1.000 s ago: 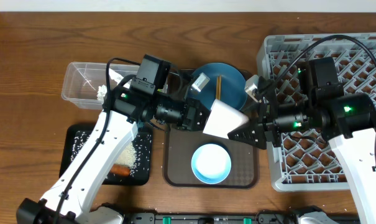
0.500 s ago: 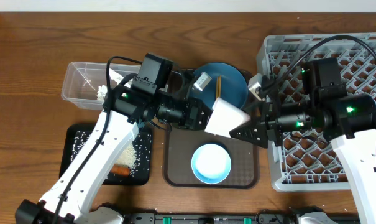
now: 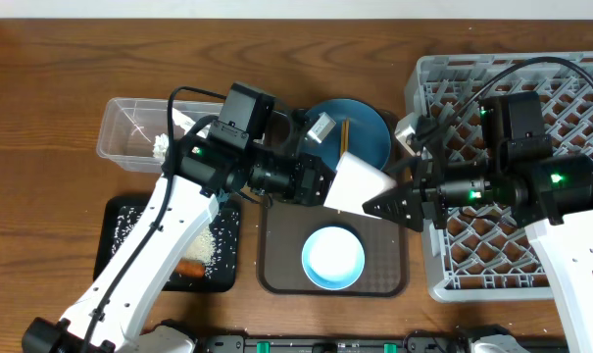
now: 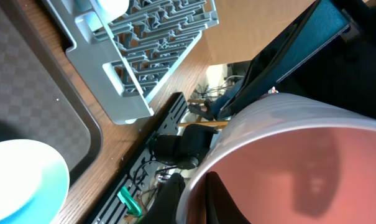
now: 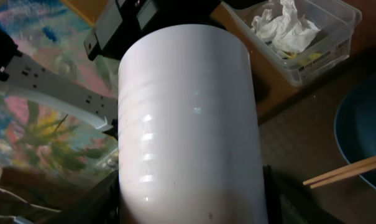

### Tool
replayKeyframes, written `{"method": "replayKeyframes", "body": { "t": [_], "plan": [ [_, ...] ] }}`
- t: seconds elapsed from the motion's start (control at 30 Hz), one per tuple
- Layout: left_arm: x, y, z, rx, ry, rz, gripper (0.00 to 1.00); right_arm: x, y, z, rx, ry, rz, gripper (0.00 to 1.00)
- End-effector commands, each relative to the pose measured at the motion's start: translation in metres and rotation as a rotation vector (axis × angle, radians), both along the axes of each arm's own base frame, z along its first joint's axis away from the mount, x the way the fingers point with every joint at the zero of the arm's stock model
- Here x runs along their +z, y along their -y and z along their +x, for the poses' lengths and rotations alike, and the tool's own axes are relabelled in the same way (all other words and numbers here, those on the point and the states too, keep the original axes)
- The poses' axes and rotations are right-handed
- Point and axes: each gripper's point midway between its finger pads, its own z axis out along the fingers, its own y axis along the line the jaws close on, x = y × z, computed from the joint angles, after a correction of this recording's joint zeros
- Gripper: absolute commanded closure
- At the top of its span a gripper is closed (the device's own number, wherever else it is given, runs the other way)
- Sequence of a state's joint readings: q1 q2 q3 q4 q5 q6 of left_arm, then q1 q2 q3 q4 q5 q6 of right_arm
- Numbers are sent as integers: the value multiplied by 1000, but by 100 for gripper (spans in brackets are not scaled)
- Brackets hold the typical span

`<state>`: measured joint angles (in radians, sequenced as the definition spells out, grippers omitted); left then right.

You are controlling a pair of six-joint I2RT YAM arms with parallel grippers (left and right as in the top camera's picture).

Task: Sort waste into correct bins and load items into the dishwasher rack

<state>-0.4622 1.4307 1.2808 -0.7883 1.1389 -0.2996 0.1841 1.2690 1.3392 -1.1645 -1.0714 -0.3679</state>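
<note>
Compared with a second ago, the right pincer [image 3: 379, 207] is sitting just as close to the pinkish-white cup [image 3: 361, 183], and its dark tips are still reaching the cup's closed end. The cup itself is no nearer the dark blue plate [image 3: 367, 132]. The light blue bowl [image 3: 332, 257] is resting on the brown serving tray [image 3: 273, 240] just as before.

From overhead, the left arm is covering part of the plate and of the black tray [image 3: 118, 224], and the cup is hiding the tips of the left pincer [image 4: 189, 194]. In the right wrist view the cup is filling the frame, so it is unclear whether the right fingers are pressing its wall.

The left pincer is clenching the cup's rim, one finger inside the pink hollow and one outside, holding the cup tilted in the air over the serving tray. The right pincer is standing spread, its jaws on either side of the cup. The chopsticks [image 3: 343, 137] are lying on the plate, near the dishwasher rack [image 3: 570, 93].
</note>
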Motion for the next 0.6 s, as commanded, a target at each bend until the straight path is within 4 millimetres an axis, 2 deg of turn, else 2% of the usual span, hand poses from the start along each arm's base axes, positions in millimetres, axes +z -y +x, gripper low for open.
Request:
{"method": "replayKeyframes", "body": {
  "t": [0.0, 0.33, 0.57],
  "plan": [
    [-49, 7, -44, -105, -31, 176, 90, 27, 13, 33, -115, 90, 24, 69],
    [-56, 4, -38, -79, -6, 221, 90, 42, 13, 29, -138, 111, 46, 71],
    [-54, 6, -35, -69, -2, 207, 91, 42, 15, 21, -144, 87, 40, 73]
  ]
}}
